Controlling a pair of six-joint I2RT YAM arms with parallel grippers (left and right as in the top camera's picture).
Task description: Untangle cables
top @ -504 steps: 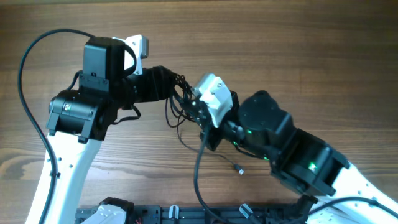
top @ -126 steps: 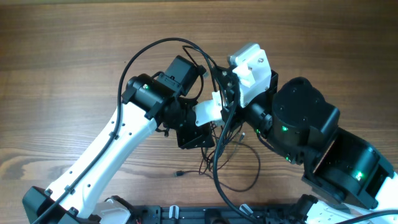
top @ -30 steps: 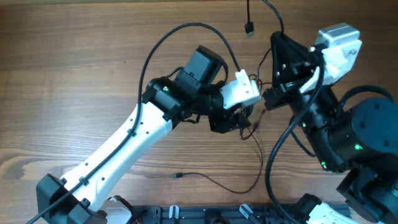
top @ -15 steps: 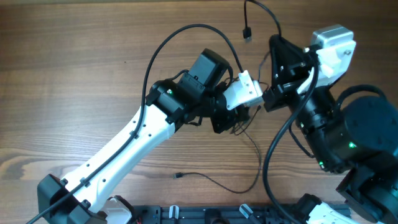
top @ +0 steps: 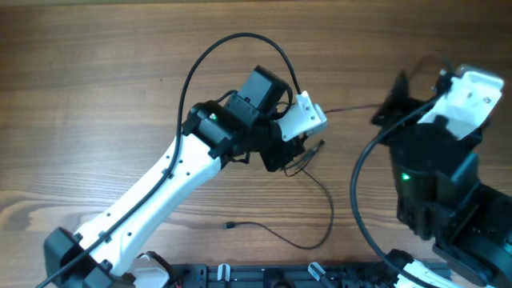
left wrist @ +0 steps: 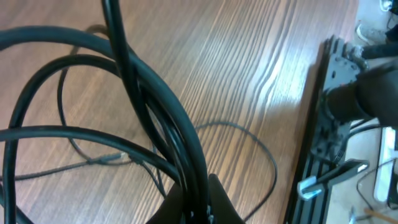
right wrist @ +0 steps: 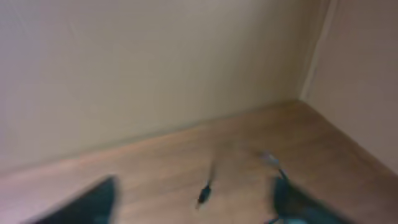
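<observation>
On wooden table (top: 96,64): left end effector (top: 300,154) pinches cables (top: 330,212); right end effector (right wrist: 196,199) wide.

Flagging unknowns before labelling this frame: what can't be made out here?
- Left gripper: overhead, its wrist covers the jaws; in the left wrist view, the held cables run up from between them. The grip on the cables is unseen overhead.
- Right wrist view: motion blur; small dark thing mid-frame is unidentifiable.
- Right gripper: smeared overhead.
- How many strands cross: hidden under the left arm.
</observation>
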